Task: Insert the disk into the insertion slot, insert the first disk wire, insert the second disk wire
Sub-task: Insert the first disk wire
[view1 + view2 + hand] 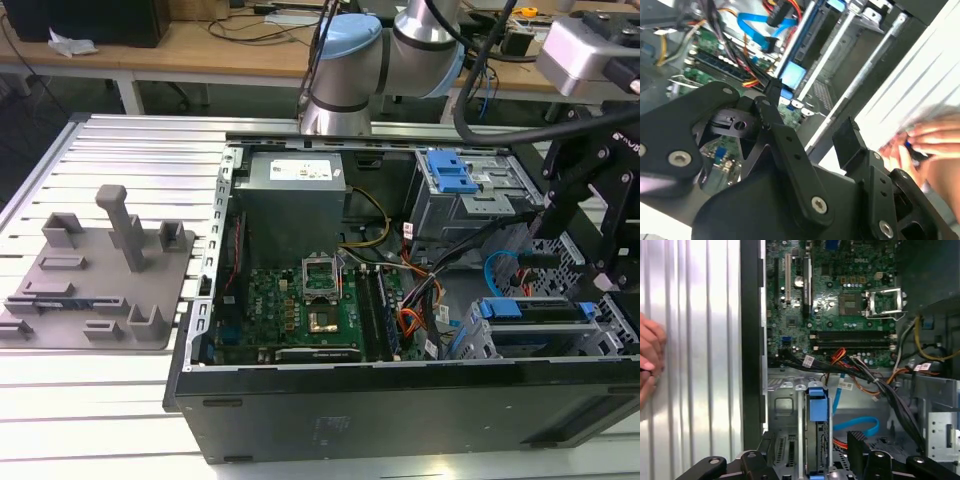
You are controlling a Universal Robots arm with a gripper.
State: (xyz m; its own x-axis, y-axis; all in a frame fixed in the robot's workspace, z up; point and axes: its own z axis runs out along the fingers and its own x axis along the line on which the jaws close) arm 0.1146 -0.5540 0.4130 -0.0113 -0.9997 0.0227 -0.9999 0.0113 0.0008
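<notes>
The disk, silver in a bright blue carrier, sits in the grey perforated insertion slot at the case's corner, also seen in the exterior view as disk in slot. My gripper hangs just above it, open, one black finger on each side of the disk and not touching it. The second disk wire, a light blue flat cable, loops beside the disk. The first disk wire, orange-red, lies beside the disk, next to the light blue cable. I cannot tell whether either plug is seated.
A person's hand rests on the ribbed table outside the case wall. The motherboard, a black cable bundle and the taller blue-latched bay crowd the case. A grey fixture plate lies at the exterior view's left.
</notes>
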